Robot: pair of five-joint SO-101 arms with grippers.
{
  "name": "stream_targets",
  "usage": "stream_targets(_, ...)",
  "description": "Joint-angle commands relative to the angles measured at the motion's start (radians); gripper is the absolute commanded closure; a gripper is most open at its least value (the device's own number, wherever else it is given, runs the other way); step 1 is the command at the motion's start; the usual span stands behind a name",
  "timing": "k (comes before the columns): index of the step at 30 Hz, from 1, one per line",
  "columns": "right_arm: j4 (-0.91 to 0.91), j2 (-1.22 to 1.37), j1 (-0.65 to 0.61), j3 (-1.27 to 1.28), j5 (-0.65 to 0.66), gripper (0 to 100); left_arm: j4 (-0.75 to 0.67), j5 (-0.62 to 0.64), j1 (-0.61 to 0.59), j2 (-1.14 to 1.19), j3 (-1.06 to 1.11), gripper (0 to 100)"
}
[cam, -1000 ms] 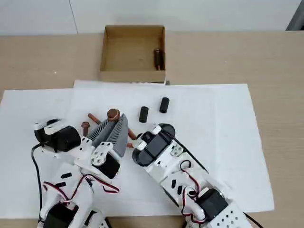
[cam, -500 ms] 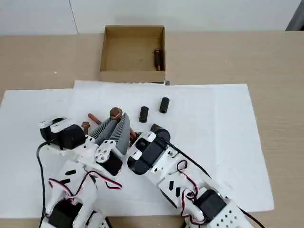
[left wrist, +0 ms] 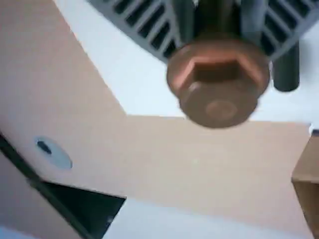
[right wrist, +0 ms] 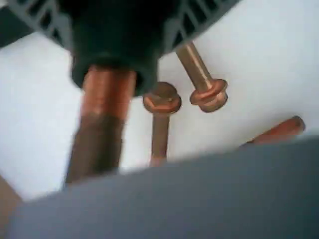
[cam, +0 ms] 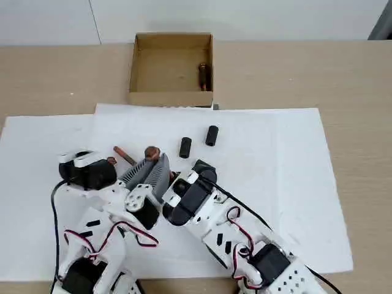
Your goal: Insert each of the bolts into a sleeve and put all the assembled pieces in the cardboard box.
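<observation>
The wooden table is carrying a white paper sheet, w/ the cardboard box sitting just past the sheet's far edge. One assembled piece is lying inside the box, along its right-hand wall in the high view. Both arms are hanging low over the near-left part of the sheet, tips meeting. The left gripper is clamping a bolt just below its hex head, fingers tight on the shaft. The right gripper is clamping a black sleeve, & the bolt's shaft end is sitting in the mouth of that sleeve. Two spare sleeves are lying on the sheet btwn the grippers & the box, near each other but not touching. Some loose bolts are lying on the sheet just beside the left gripper.
</observation>
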Motion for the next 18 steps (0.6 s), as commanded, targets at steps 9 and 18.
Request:
stream_targets(9,-0.031,-0.012,-0.002,-0.071,0.006,99.6,0.227,-0.081,0.132,-0.008,-0.002,99)
stream_targets(18,-0.031,-0.012,-0.002,-0.069,0.006,99.6,0.256,-0.170,0.123,-0.008,0.005,99)
